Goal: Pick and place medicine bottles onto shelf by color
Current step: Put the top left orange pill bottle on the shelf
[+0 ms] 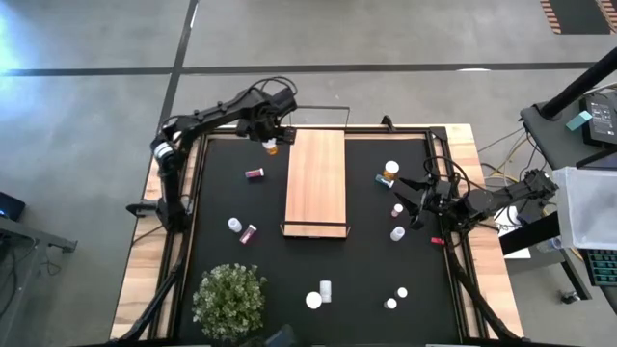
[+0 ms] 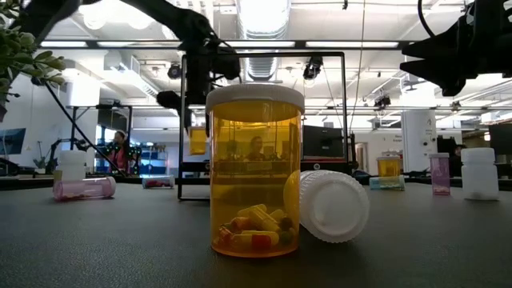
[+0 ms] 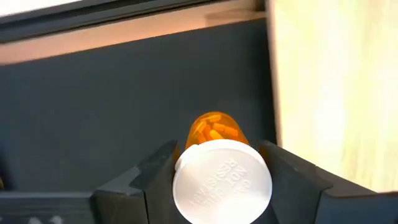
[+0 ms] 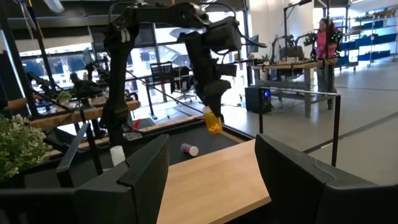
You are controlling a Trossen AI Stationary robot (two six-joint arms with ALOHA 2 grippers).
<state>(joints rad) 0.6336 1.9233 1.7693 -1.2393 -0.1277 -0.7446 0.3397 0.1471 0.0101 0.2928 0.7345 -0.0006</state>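
Left end effector (image 3: 214, 186) grips orange bottle's (image 3: 212, 129) cap

You have a black mat (image 1: 222, 193) covering the surface (image 1: 145, 251), whose light wood edges show on both sides. A leafy green potted plant (image 1: 229, 299) stands on the mat at its near left corner. Beyond the surface, a person (image 4: 324, 37) stands by workbenches in the room.

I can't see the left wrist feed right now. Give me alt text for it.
The left pincer grips an orange pill bottle at its white cap, pills visible inside. It hangs over the black mat, beside the light wooden shelf board.
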